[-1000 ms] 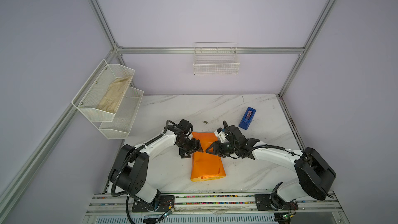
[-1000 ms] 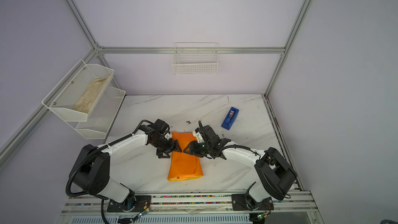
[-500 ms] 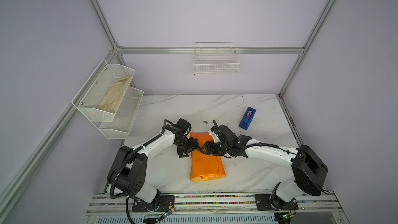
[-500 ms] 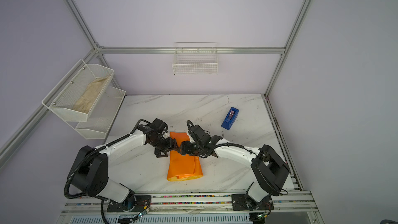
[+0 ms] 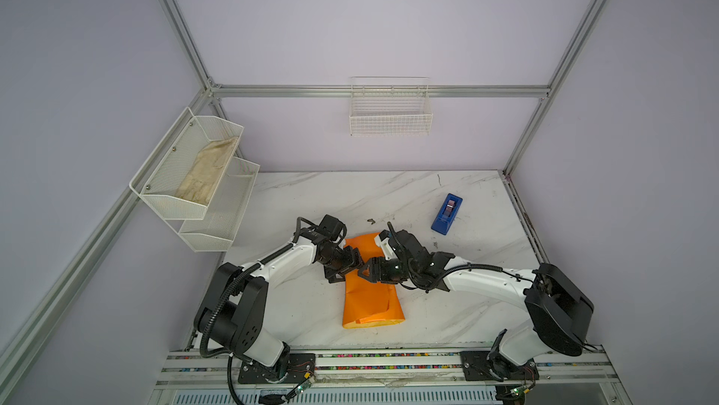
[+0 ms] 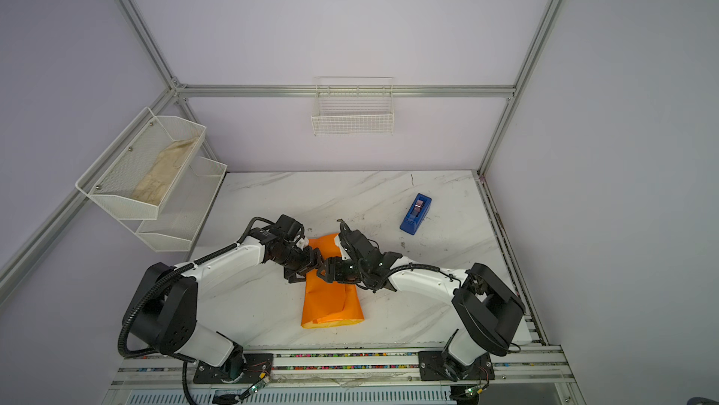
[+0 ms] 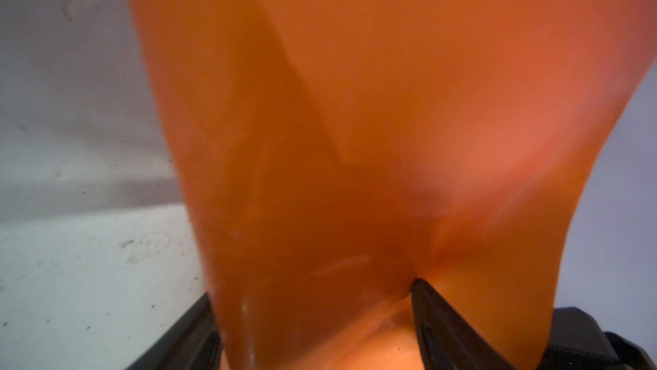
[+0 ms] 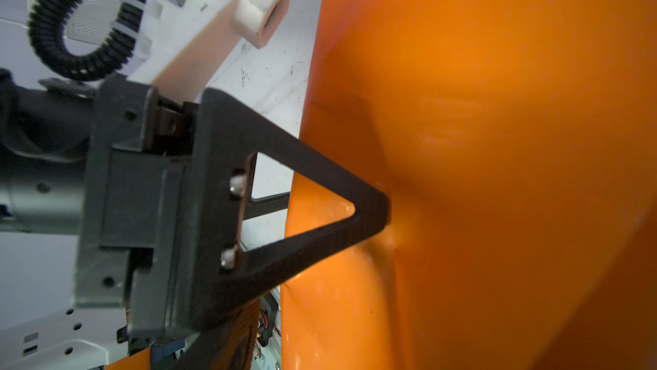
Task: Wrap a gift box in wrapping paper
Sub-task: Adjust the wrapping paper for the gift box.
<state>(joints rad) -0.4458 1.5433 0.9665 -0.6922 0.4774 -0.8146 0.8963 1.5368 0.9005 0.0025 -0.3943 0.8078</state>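
The orange wrapping paper (image 5: 369,298) (image 6: 330,302) lies folded into a loose tube on the marble table (image 5: 311,196). The gift box is hidden. My left gripper (image 5: 350,268) (image 6: 308,267) sits at the tube's left edge. Its fingers stand wide with paper between them (image 7: 313,288), and one fingertip (image 8: 380,204) dents the sheet. My right gripper (image 5: 365,270) (image 6: 323,268) reaches in from the right over the paper, tip to tip with the left one. In the right wrist view a black finger shows against the paper (image 8: 497,172), and its jaws are part open.
A blue tape dispenser (image 5: 446,214) stands at the back right of the table. A two-tier white mesh shelf (image 5: 155,196) hangs on the left wall with a beige cloth (image 5: 206,171) in it. A wire basket (image 5: 390,115) hangs on the back wall.
My right gripper has slid left across the paper until it meets the left gripper. The left gripper has stayed at the paper's left edge.
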